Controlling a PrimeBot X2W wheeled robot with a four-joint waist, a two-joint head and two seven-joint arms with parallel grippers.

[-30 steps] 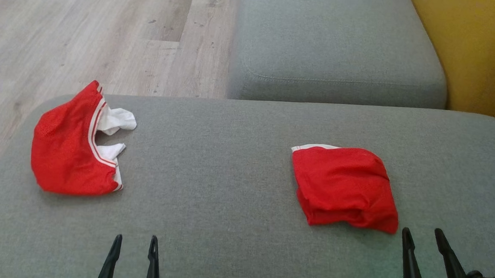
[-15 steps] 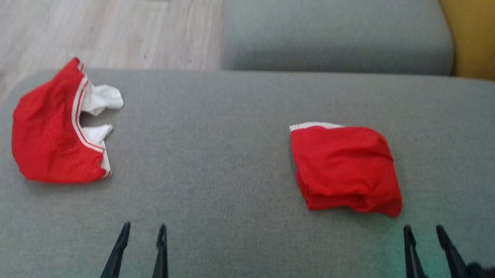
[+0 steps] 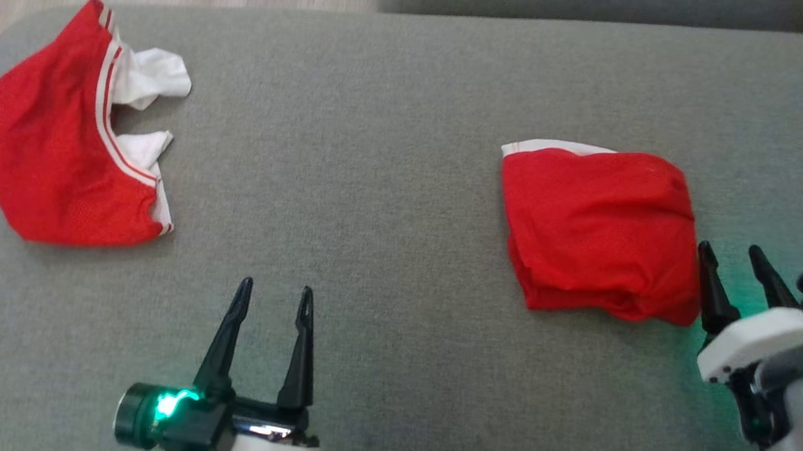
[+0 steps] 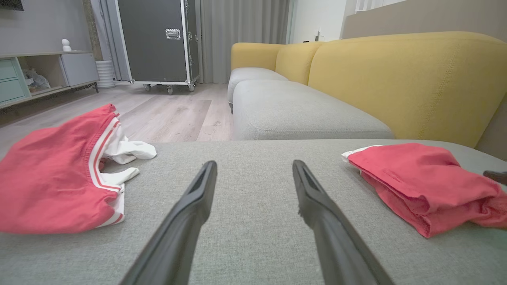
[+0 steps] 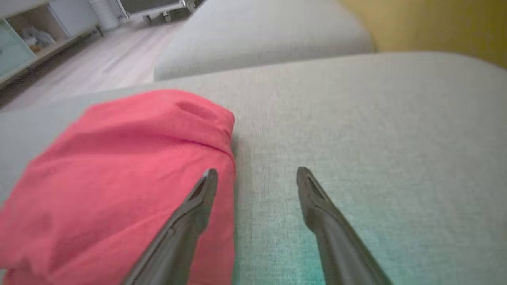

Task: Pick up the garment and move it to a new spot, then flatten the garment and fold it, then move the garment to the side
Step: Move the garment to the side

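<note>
Soft even daylight; right wrist view blurred, head view slightly soft.

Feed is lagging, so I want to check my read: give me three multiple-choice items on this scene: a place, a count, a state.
1. Where does the folded red fabric garment lie?
A. on the wooden floor
B. on the yellow backrest
C. on the grey fabric cushion, beside the right end effector
2. How many red garments are on the cushion?
A. one
B. two
C. four
3. The left end effector is:
A. open and empty
B. shut on cloth
C. shut and empty
Answers: 1 C, it rests on grey cloth right next to that end effector; 2 B, the folded one plus a crumpled red mesh garment with white trim; 3 A, its jaws stand apart over bare cushion.
</note>
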